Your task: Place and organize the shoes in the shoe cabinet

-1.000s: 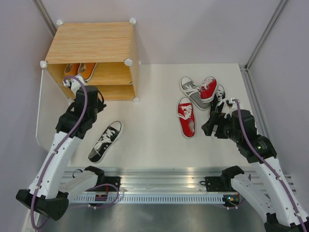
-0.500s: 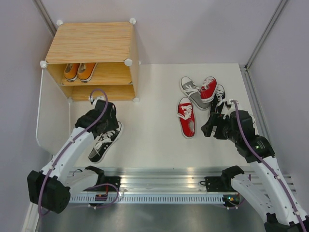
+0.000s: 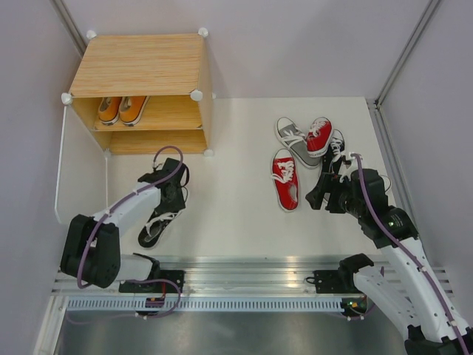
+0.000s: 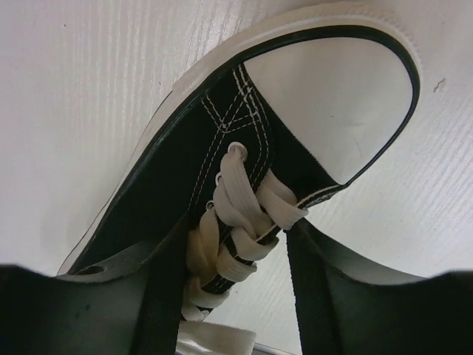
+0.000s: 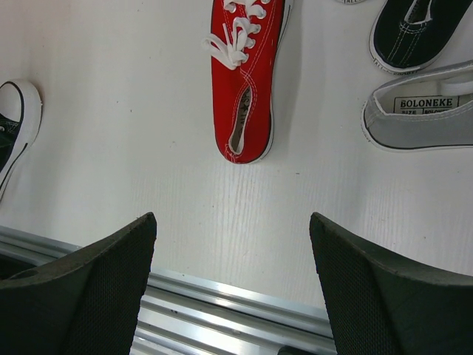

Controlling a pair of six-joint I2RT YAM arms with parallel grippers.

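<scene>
Our left end effector (image 4: 233, 259) has its fingers spread, straddling the laces of a black shoe (image 4: 244, 148). The shoe lies on the white table (image 3: 236, 214), at the lower left of the overhead view. Our right end effector (image 5: 233, 222) hangs wide open above the table at right, near a red shoe (image 5: 247, 81), a grey shoe (image 5: 421, 111) and a second black shoe (image 5: 414, 29). The shoe cabinet (image 3: 140, 66) stands at upper left, with an orange pair (image 3: 122, 109) on its upper shelf.

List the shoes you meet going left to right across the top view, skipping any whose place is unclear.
Orange pair → left black shoe → near red shoe → far red shoe → right black shoe. Grey shoe skipped: its span overlaps the red ones.
</scene>
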